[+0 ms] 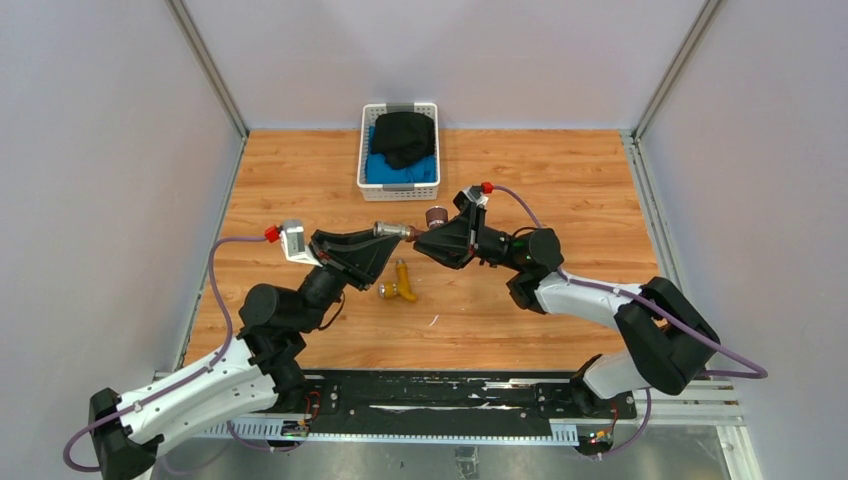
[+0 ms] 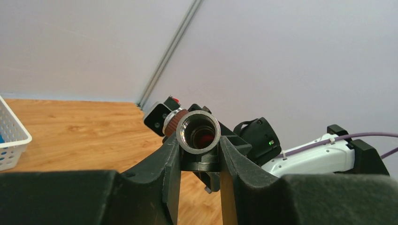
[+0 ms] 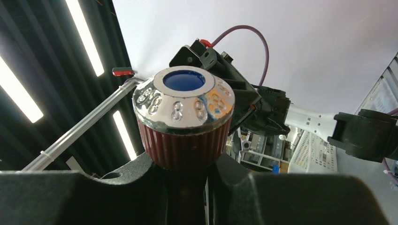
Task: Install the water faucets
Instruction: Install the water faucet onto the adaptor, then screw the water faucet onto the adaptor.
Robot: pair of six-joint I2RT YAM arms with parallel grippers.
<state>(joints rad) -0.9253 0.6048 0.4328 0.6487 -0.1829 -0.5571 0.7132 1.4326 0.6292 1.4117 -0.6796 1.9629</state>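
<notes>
My left gripper (image 1: pixel 388 238) (image 2: pixel 199 146) is shut on a short grey metal fitting (image 1: pixel 392 230) (image 2: pixel 199 132), whose open end faces the left wrist camera. My right gripper (image 1: pixel 428 240) (image 3: pixel 185 165) is shut on the stem of the reddish-brown water faucet (image 1: pixel 424 229) (image 3: pixel 183 136), just under its ribbed knob with the blue-marked silvery cap (image 3: pixel 184 80). Fitting and faucet meet end to end above the table's middle; red shows through the fitting's bore. The brass-yellow water faucet (image 1: pixel 400 285) lies loose on the wood below the left gripper.
A white basket (image 1: pixel 366 160) with black and blue cloth stands at the back centre. Grey walls with metal rails close in the wooden table (image 1: pixel 560 170) on three sides. The arms' black base rail (image 1: pixel 440 400) runs along the near edge.
</notes>
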